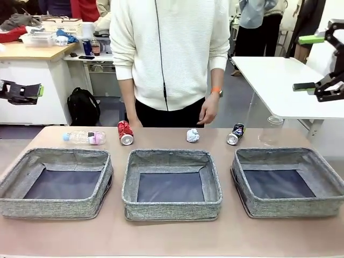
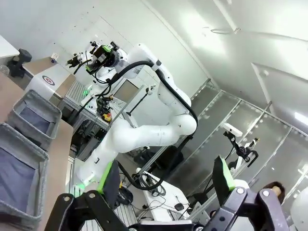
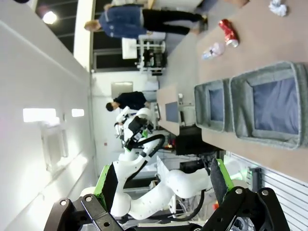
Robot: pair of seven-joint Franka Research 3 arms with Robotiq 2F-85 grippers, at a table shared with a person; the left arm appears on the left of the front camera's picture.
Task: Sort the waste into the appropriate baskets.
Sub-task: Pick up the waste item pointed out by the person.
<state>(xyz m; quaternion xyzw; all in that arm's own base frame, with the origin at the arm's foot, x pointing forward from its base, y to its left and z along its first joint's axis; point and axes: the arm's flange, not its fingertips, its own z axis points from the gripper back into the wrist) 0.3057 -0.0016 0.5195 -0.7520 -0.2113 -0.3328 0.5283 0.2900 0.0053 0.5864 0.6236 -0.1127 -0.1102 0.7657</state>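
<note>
Grey middle basket (image 1: 172, 157) sits empty; red can (image 1: 125, 132) and paper ball (image 1: 192, 135) lie just behind it (laid out for sorting); left tool (image 2: 163, 175) and right tool (image 1: 306, 62) gape wide, holding nothing.

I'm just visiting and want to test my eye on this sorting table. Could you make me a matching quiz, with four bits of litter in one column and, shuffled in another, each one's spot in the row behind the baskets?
Things:
1. clear bottle with blue cap
2. crushed red can
3. crumpled white paper ball
4. clear plastic cup

Places in the row of five, seen from the robot's side:
A. far right end
B. middle
C. far left end
D. second from the left

Pairs: 1-C, 2-D, 3-B, 4-A
</note>
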